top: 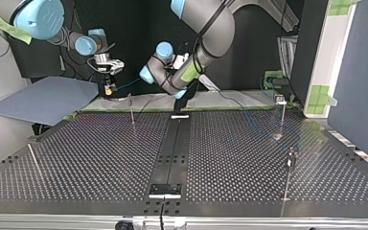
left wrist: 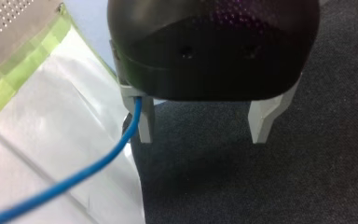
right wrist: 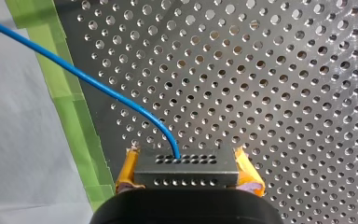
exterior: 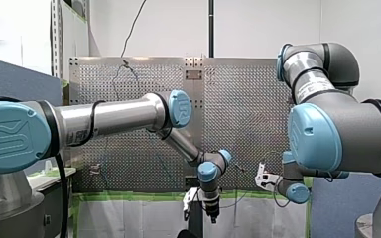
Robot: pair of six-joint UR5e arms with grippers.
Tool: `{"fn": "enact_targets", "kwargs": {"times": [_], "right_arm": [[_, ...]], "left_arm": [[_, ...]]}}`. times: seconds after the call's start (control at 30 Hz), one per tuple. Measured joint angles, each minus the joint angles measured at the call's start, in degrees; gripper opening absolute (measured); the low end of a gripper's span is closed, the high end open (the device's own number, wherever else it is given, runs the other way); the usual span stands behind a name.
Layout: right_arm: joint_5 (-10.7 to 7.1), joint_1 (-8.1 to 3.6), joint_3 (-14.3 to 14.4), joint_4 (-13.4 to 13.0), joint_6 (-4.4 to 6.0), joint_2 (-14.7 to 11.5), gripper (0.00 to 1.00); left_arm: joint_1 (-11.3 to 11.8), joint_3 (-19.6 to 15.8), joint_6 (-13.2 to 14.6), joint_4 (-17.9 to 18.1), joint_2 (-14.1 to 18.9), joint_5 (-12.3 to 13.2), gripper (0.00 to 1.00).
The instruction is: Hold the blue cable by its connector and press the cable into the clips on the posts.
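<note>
My right gripper is closed on the black connector, its yellow pads clamping the two short ends, so I have the blue cable by its head. From the connector's face the cable rises, bends and runs off over the green tape at the edge of the perforated surface towards my left gripper. That one stands wide open and holds nothing, though the cable passes right alongside one of its metal fingers. In the top view the posts nearest that camera stand well away from the connector, so they don't tell me which arm is the nearer one. The cable is thin, bright blue and hangs slack, in no clip that I can see.
</note>
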Motion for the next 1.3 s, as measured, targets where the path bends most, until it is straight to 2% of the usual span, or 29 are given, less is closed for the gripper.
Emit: {"fn": "enact_targets", "kwargs": {"times": [0.27,0.6,1.0,1.03,1.07,1.1,1.13,1.17,1.3], "right_arm": [[0.07,0.02,0.0,0.1,-0.12,0.0,0.0],[0.1,0.12,0.0,0.1,-0.12,0.0,0.0],[0.25,0.24,-0.3,0.2,-0.17,0.0,0.0],[0.26,0.24,-0.3,0.2,-0.16,0.0,0.0],[0.26,0.24,-0.3,0.2,-0.16,0.0,0.0],[0.26,0.25,-0.3,0.2,-0.16,0.0,0.0],[0.26,0.25,-0.3,0.2,-0.16,0.0,0.0],[0.26,0.26,-0.3,0.2,-0.17,0.0,0.0],[0.26,0.36,-0.3,0.3,-0.16,0.0,0.0]], "left_arm": [[0.6,-1.1,-0.1,1.3,-0.2,1.0,0.99],[1.3,-1.4,0.4,1.5,-3.4,1.6,0.99],[1.4,-1.8,0.8,2.2,-3.7,2.9,0.99],[1.4,-1.8,0.8,2.3,-3.7,2.9,0.71],[1.4,-1.8,0.9,2.3,-3.7,2.9,0.53],[1.3,-1.8,1.1,2.3,-3.7,2.9,0.53],[1.3,-1.8,1.3,2.3,-3.7,2.8,0.33],[1.3,-1.8,1.5,2.3,-3.7,2.8,0.0],[1.1,-1.9,3.3,2.4,-3.6,2.1,0.0]]}}
